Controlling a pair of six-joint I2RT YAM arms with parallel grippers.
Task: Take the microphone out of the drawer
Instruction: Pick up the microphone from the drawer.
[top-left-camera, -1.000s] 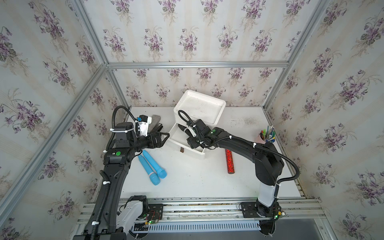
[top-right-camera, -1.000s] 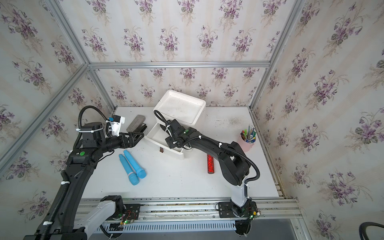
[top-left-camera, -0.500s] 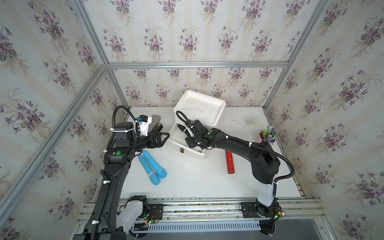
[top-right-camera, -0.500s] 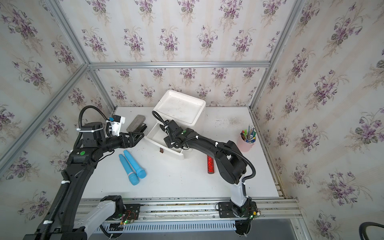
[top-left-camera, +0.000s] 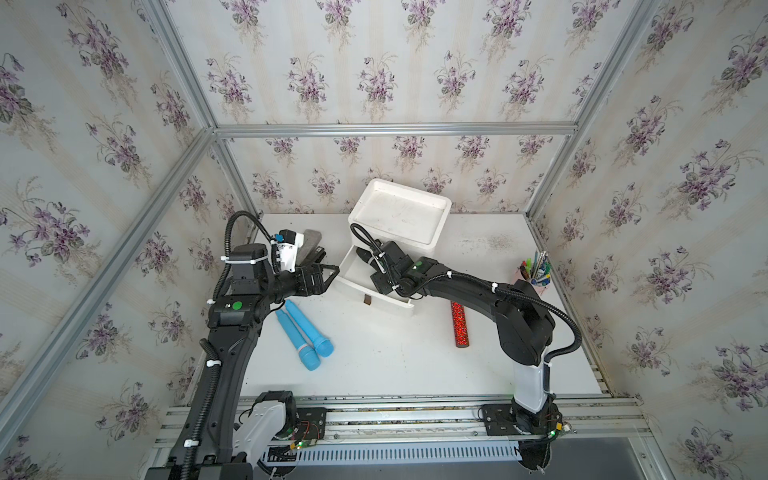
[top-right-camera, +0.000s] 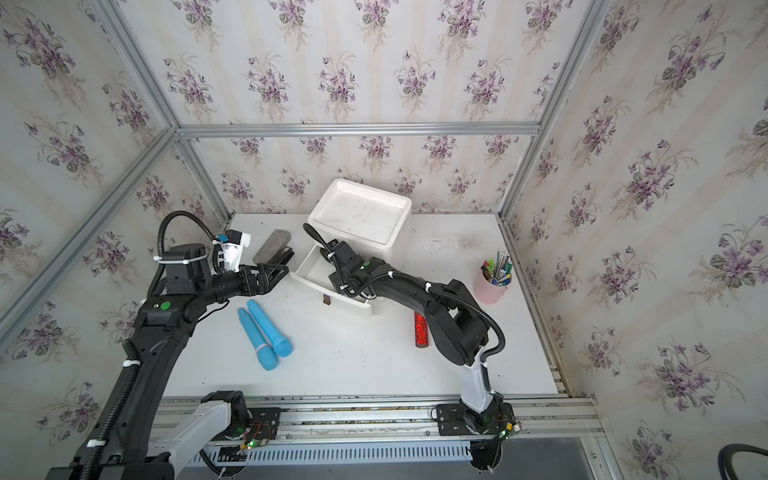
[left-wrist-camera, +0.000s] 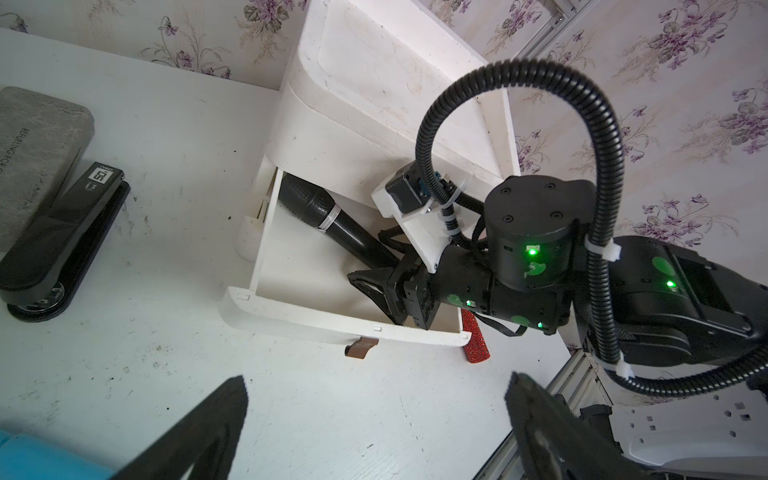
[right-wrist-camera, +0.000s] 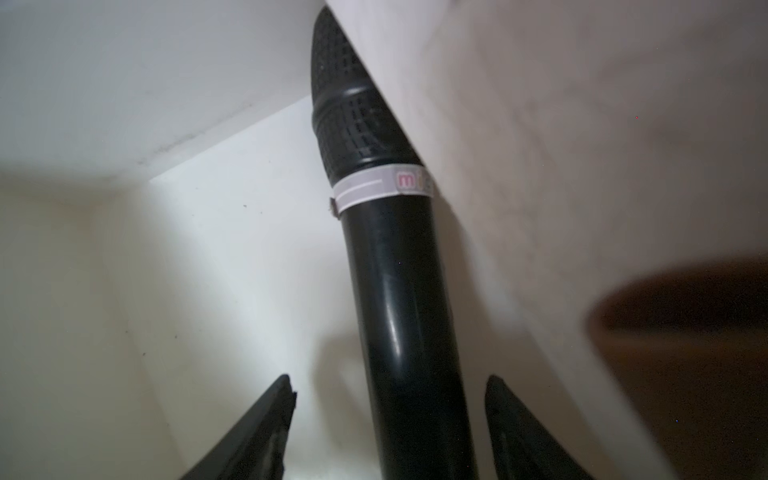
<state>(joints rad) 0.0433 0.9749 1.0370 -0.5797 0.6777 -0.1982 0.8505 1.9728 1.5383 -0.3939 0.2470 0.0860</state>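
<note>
- The drawer (top-left-camera: 386, 301) stands pulled out of the cabinet (top-left-camera: 401, 210), toward the front of the table (top-left-camera: 395, 361).
- The microphone (left-wrist-camera: 332, 224) is black and lies slantwise inside the drawer. Its mesh head points to a back corner, partly under the cabinet edge, and its handle points toward the drawer front.
- The right gripper (right-wrist-camera: 388, 380) reaches down into the drawer at the handle end. Its jaws are partly open and straddle the handle.
- In the right wrist view a gap shows between the handle and each of the fingers (right-wrist-camera: 274, 407). Nothing is clamped.
- The left gripper (left-wrist-camera: 376, 384) hovers above the table just beside the drawer's outer side. Its jaws are spread wide and hold nothing.
- Two blue microphones (top-left-camera: 305, 332) lie side by side on the table, touching, near the left arm.
- A red tube (top-left-camera: 459, 324) lies on the table near the drawer's front corner, beside the right arm.
- A stapler (left-wrist-camera: 62, 237) lies against a grey case (left-wrist-camera: 37, 141) at the back of the table, behind the left gripper.
- A pen cup (top-right-camera: 492, 286) stands at the table's right edge, well apart from the drawer.
</note>
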